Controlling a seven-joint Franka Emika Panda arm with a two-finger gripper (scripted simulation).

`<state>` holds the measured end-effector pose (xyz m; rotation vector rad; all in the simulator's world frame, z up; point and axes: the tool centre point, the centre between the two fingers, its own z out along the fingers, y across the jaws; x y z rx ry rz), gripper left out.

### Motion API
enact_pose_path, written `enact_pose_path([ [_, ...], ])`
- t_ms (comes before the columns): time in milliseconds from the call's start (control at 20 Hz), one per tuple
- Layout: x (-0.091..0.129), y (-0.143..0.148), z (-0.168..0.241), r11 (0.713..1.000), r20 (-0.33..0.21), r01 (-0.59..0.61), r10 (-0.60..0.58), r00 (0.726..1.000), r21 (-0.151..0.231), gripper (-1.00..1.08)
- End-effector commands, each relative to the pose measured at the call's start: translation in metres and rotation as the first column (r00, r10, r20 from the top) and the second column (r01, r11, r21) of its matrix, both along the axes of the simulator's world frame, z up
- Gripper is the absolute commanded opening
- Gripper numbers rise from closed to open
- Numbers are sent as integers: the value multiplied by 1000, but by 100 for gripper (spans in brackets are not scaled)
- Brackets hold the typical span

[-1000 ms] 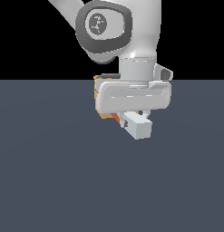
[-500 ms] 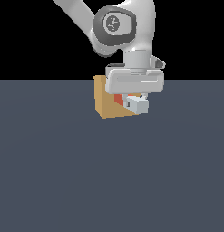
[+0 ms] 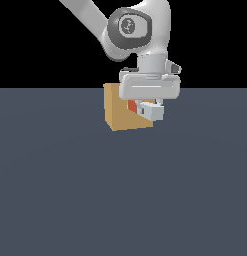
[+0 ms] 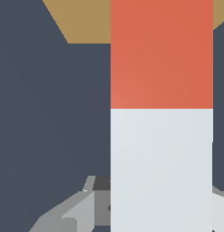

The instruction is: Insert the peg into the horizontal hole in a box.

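A long square-sectioned peg (image 4: pixel 161 113), pale grey-white along the nearer stretch and red-orange at its far end, is held level above the dark slate-blue floor (image 3: pixel 120 190) by the white two-fingered gripper (image 3: pixel 148 106) of a Franka Panda arm, its fingers clamped on the grey part of the bar. In the exterior view the peg points away from the camera and is strongly foreshortened: its pale square end face, the grey top and left side behind it and a patch of red show, the red end meeting the front face of the plain tan cube-shaped box (image 3: pixel 119 114) that stands on the floor just behind the gripper. The hole in that face cannot be made out in either view, as the peg and the gripper cover the middle of the box, so whether the tip has gone in cannot be told. The wrist view looks down the length of the bar and shows what the exterior view does not: the sharp line where grey gives way to red, the red section running on towards the tan box (image 4: pixel 86 20) at the far edge, and part of a grey finger (image 4: pixel 77 208) beside the peg. Only the exterior view shows the arm and the whole box.
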<state>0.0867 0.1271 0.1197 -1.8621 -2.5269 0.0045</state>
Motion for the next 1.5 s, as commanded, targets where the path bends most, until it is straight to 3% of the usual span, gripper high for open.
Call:
enact_pose_path([
  [0, 1, 0, 2, 1000, 4, 1, -1, 1000, 0, -100],
  [700, 0, 6, 2, 1000, 3, 0, 0, 1000, 1, -100],
  [1450, -31, 105, 4, 1000, 7, 0, 0, 1000, 2, -100],
])
